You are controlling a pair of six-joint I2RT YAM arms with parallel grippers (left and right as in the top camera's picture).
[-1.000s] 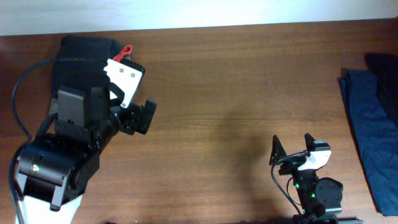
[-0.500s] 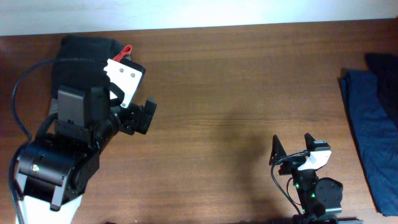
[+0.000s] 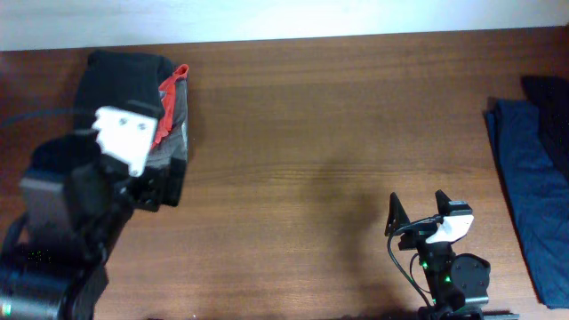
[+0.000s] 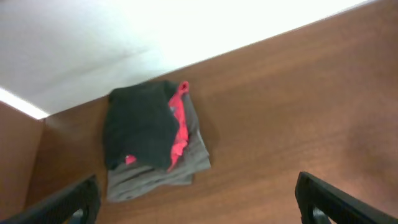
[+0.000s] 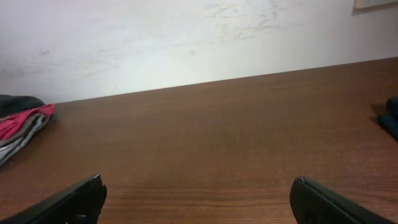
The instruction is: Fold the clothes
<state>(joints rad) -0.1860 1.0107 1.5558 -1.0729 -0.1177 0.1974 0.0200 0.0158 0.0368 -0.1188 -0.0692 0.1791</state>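
We see the soft dark T-shirt (image 4: 140, 124) folded squarish at the wood-grained worktop's (image 3: 311, 116) far-left corner, with the left gripper (image 4: 196, 186) and right gripper (image 5: 196, 186) both spread wide.

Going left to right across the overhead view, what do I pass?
black folded shirt on top of its stack → bare table → right gripper → blue clothes at the right edge

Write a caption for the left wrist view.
Open left fingers face a folded clothes stack, dark garment on top, on a wooden table.
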